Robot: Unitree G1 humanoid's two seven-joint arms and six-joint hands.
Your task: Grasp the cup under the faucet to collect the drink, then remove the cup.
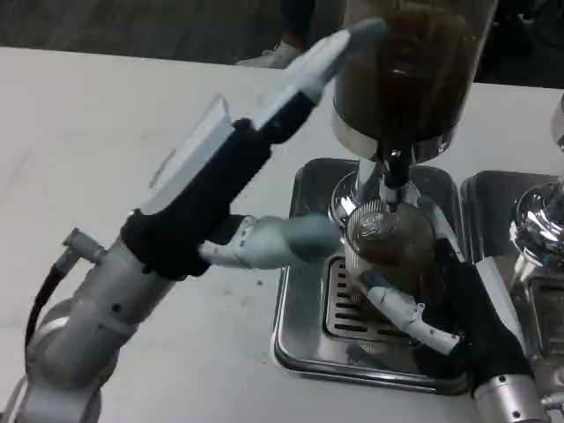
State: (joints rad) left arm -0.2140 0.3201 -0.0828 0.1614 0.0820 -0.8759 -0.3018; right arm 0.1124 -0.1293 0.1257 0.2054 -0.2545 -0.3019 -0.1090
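Note:
A clear cup [389, 236] stands on the drip tray grate [345, 304] directly under the chrome faucet [394, 166]. Brown drink shows inside the cup. My right hand [441, 304] comes in from the lower right and stands open around the cup, not yet gripping it. My left hand [238, 167] is raised at the left of the dispenser. One long finger reaches up to the brown-filled tank [410, 62], and its thumb [282, 241] points toward the cup from the left. It holds nothing.
The steel drip tray [304, 264] lies at the table's right centre. A second dispenser with its own tray [538, 225] stands at the right edge. Bare white tabletop [97, 141] stretches to the left.

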